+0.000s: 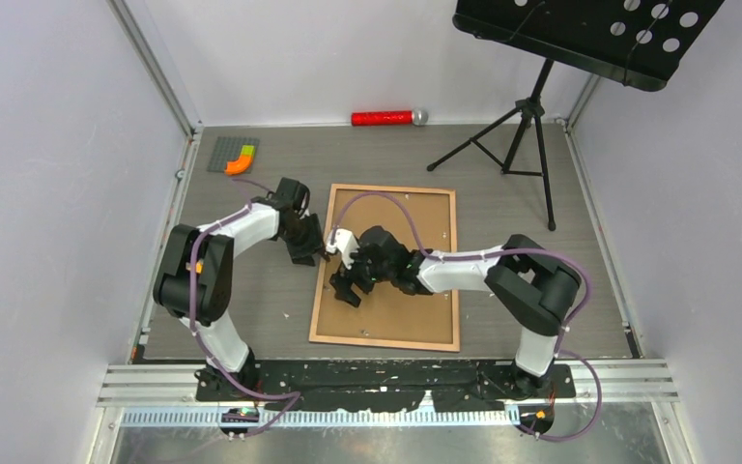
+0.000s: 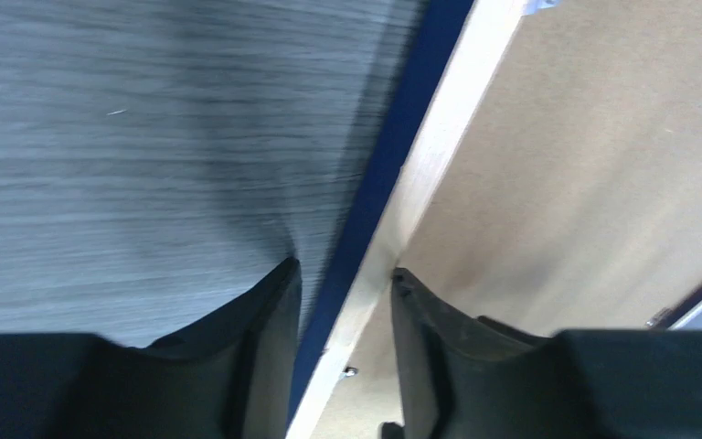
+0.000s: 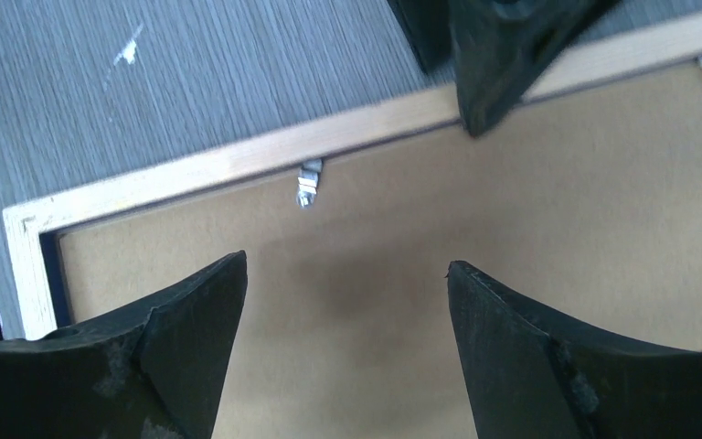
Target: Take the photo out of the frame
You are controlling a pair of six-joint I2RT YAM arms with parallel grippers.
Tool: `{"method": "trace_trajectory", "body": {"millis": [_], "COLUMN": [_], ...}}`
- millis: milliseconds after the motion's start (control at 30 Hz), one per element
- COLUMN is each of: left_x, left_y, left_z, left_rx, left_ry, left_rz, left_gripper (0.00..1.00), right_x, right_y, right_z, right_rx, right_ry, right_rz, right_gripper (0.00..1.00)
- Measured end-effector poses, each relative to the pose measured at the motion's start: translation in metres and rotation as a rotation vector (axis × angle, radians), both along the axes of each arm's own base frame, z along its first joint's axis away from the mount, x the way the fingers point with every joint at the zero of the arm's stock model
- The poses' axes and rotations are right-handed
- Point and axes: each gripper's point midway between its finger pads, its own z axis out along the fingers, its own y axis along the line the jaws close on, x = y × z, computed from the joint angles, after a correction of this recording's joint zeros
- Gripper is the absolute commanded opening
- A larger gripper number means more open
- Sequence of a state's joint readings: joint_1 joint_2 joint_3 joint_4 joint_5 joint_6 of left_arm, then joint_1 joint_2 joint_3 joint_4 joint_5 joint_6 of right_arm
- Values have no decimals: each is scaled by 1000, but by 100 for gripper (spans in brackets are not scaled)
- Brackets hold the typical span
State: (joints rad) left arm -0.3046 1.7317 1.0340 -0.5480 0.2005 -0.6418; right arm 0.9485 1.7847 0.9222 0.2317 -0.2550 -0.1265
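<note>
Overhead, the left gripper [image 1: 311,251] and right gripper [image 1: 348,287] sat at the left rail of the frame [image 1: 386,341], which lay face down on the bench [image 1: 502,319], brown backing board [image 1: 415,319] up, the photo hidden beneath. Left wrist: jaws parted astride that rail, not pinching. Right wrist: jaws wide apart above the board, beside a metal tab [image 3: 309,183]. Probably thin and easily creased, the photo wanted lifting by an edge after the stiff board.
</note>
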Motion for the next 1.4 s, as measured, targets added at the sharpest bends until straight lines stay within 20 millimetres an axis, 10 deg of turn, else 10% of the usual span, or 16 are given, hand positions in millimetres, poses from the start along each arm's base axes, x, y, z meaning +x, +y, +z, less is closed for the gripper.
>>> {"method": "trace_trajectory", "body": {"millis": [267,933,1133,1400], "left_x": [2,1,2,2], "left_y": [-12,-10,-3,-2], "left_z": [-1,-1,-1,-1], "left_rx": [-58,-49,-36,-45], "left_ry": [17,1,-44,-88], "left_rz": [-38,-63,-40,-14], "left_gripper": [7,0,0,0], "right_x": [0,6,5,16], "right_y": [43,44,55,51], "right_z": [2,-11,-13,-15], "right_rx": [-3,-54,-59,-12], "right_ry": [-107,-211,-206,-143], "right_rz": [66,60,-79,-378], "right_gripper": [76,52,27,22]}}
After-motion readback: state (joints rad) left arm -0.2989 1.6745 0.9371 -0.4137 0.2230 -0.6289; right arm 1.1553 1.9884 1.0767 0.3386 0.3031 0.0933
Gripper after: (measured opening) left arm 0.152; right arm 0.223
